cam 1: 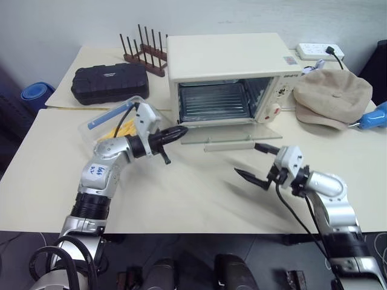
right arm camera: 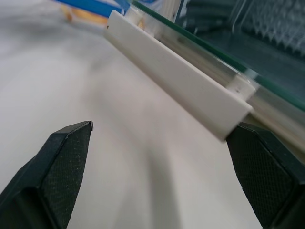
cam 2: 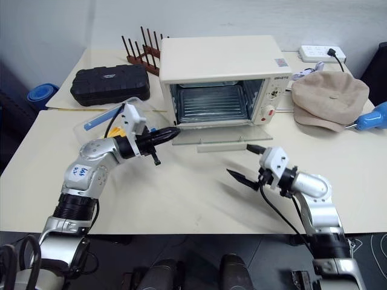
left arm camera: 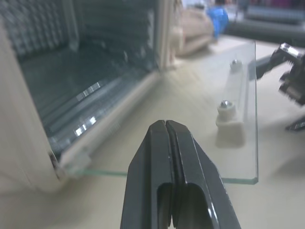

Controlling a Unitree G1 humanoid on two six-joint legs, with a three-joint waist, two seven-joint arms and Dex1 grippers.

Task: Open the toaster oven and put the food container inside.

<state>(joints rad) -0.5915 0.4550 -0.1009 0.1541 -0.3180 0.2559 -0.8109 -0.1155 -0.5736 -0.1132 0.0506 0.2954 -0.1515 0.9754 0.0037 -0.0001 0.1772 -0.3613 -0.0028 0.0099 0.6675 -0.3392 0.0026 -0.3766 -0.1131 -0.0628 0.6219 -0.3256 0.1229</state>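
toaster oven (cam 1: 230,72): we see the glass door (cam 1: 233,134) dropped open above the table (cam 1: 199,193) | food container (cam 1: 115,124): on the table left of the oven, behind our left arm | left gripper (cam 1: 180,131): pinched together, empty, by the door's left corner | right gripper (cam 1: 257,163): spread wide, empty, just in front of the door handle (right arm camera: 178,83)

Cream-white toaster oven (cam 1: 233,57) at upper centre, red-tipped knobs. Clear food container (cam 1: 115,124) at left, blue clip, yellow-orange sticks inside. Black textured case (cam 1: 110,83) at upper left. Dark brown rack (cam 1: 144,51). Beige cap (cam 1: 331,96) at right. Pale cream table (cam 1: 199,193).
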